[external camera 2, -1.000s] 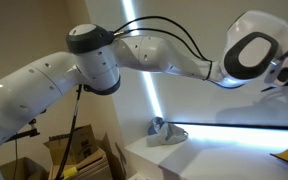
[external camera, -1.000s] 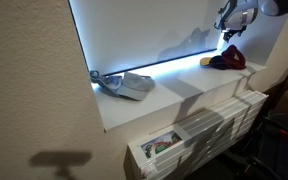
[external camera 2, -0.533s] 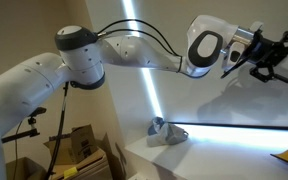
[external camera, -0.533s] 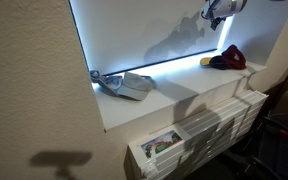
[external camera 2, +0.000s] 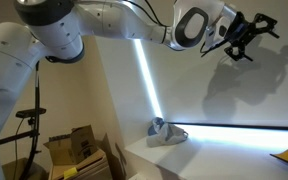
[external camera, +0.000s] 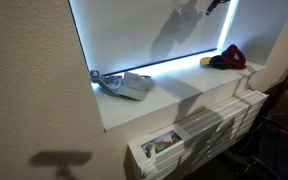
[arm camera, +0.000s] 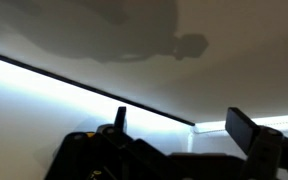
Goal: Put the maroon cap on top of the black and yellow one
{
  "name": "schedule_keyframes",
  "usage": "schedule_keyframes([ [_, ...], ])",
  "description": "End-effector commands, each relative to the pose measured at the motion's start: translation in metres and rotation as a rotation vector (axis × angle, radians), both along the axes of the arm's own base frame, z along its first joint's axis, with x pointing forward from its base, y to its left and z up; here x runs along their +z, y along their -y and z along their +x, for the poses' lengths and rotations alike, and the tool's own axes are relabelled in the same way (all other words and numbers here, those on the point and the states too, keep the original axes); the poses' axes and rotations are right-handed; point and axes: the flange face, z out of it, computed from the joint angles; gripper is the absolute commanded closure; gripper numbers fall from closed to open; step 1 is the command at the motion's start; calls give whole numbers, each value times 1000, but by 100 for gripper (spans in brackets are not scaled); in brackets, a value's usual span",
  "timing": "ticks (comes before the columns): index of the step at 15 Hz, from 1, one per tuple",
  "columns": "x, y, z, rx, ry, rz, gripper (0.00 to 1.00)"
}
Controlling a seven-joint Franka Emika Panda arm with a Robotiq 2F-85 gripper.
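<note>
tool [external camera 2: 242, 40]: spread wide, empty, high in upper right, clear of caps.
maroon cap [external camera: 232, 56]: atop black and yellow one [external camera: 206, 62], right of frame; looks placed.

— Where does the high exterior camera stand?
— Well back from the gripper [external camera: 216, 5] and above the ledge [external camera: 174, 95], looking down along it. The gripper only clips the top edge. The maroon cap [external camera: 231, 57] lies below it, and the light grey cap [external camera: 124, 84] is well apart from it.

— And the low one?
— Beneath the gripper [external camera 2: 242, 35], close beside the arm [external camera 2: 104, 20], tilted down toward the wall [external camera 2: 204, 90].

— What do they share?
— The light grey cap [external camera 2: 164, 131], the ledge and the bright strip [external camera 2: 149, 85].

— The wrist view?
— It looks past its own fingers [arm camera: 246, 130] at the wall and the same bright strip [arm camera: 74, 85].
</note>
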Motion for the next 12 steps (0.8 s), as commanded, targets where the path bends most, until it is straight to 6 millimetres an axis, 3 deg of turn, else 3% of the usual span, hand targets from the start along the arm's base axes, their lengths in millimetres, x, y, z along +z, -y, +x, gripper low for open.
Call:
schedule_keyframes([
  [1,5,-3,2,31,3,16,0],
  [4,3,-10,8,57,2,32,0],
  [5,-8,-26,18,145,3,70,0],
  [7,-72,-55,37,199,11,187,0],
  [8,-91,-63,42,209,16,254,0],
  [11,-179,-99,53,250,-42,435,0],
  [12,-142,-90,54,225,-20,351,0],
])
